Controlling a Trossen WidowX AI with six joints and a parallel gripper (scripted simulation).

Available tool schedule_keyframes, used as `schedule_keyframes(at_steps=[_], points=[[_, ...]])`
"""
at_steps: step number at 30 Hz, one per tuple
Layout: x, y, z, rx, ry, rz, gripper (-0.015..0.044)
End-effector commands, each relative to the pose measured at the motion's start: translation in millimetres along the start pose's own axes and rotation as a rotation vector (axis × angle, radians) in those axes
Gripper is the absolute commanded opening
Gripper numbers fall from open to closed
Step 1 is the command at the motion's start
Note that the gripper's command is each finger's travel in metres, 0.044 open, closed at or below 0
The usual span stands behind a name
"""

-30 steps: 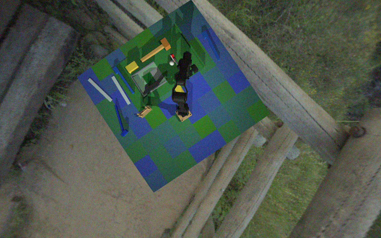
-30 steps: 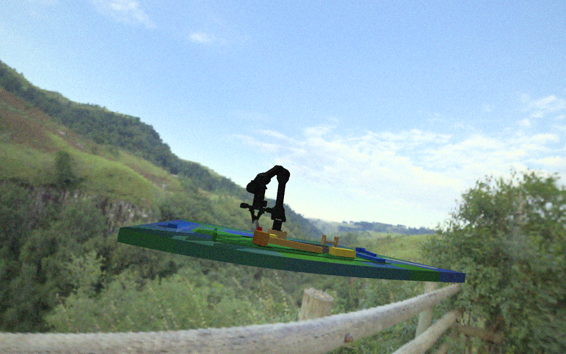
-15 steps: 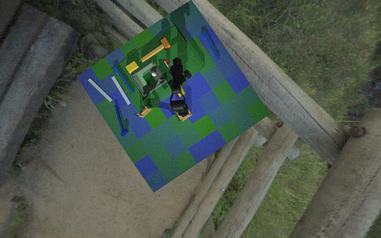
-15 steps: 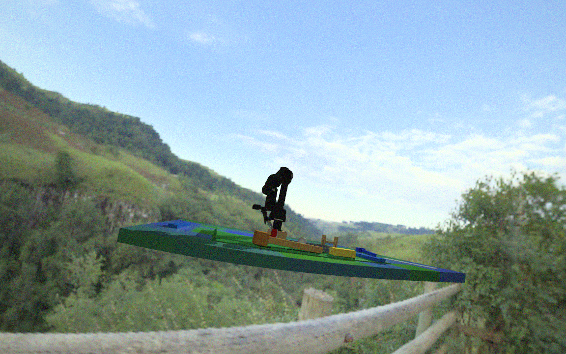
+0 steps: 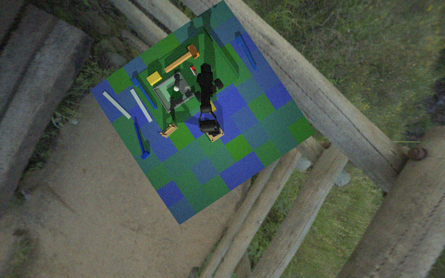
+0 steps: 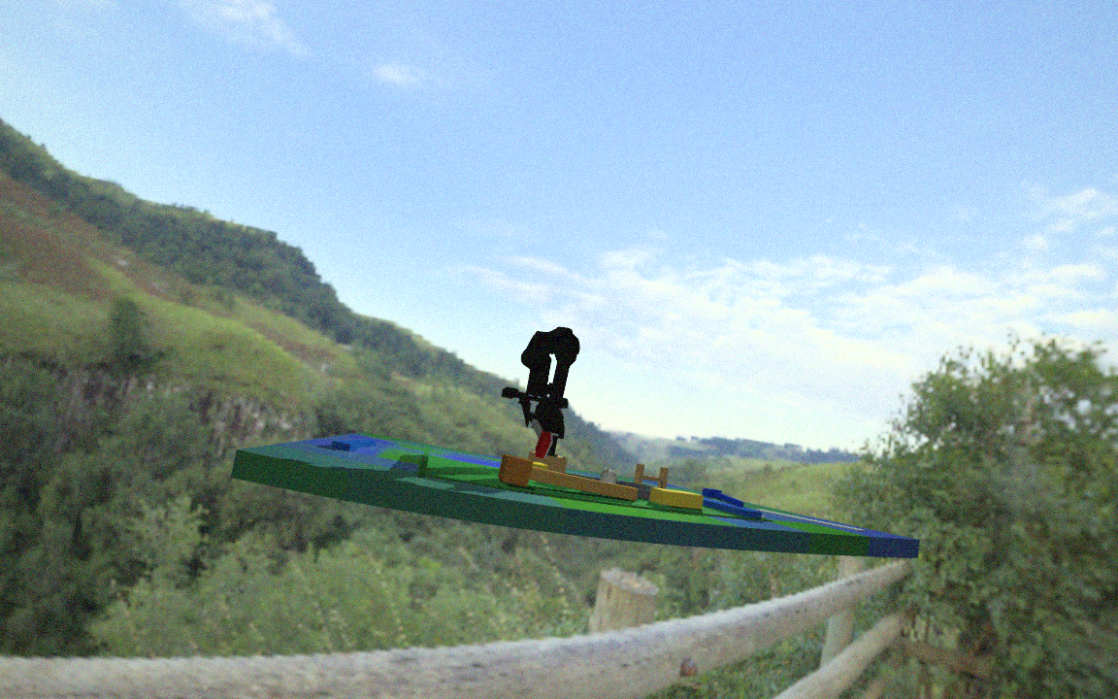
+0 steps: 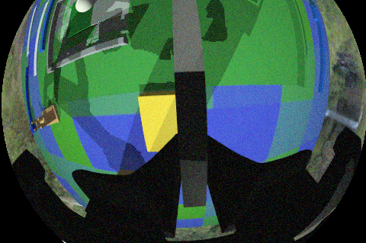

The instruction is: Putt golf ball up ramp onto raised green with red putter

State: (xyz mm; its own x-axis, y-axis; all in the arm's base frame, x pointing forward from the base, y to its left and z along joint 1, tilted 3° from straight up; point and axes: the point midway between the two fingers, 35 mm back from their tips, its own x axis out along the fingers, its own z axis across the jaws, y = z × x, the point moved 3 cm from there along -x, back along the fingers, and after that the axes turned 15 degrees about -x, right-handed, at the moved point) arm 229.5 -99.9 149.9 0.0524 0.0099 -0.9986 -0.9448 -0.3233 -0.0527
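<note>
Claw: the black parallel-jaw gripper (image 7: 192, 208) is closed nearly shut on the grey shaft of the red-headed putter (image 7: 188, 25), which runs straight out ahead of it in the wrist view.
Putter head: the small red block (image 5: 193, 70) sits near the wooden mallet with the orange handle (image 5: 182, 58), clear of the ball.
Ball: the white golf ball (image 5: 176, 88) lies on the pale raised green inside the grey-framed ramp platform (image 5: 163, 98), well apart from the putter head.
Progress: pick-up is done and, judging by where the ball lies, so is the putt; what seems left is only for the ball to stay settled there.
Arm: the black six-joint arm (image 6: 548, 382) stands folded and tall over its base, wrist pointing down, the putter hanging below it.
Surround: a yellow block (image 5: 153, 78) lies beside the platform on the green-and-blue checkered board (image 5: 252, 138).
</note>
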Motion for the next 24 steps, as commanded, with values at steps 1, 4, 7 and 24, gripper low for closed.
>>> schedule_keyframes(at_steps=[1, 4, 7, 24], points=[[1.1, -0.1, -0.1, 0.0, -0.001, 0.001, 0.0], [1.1, -0.1, -0.1, 0.0, -0.001, 0.001, 0.0], [1.1, -0.1, -0.1, 0.0, -0.001, 0.001, 0.0], [1.1, -0.1, -0.1, 0.0, -0.001, 0.001, 0.0]])
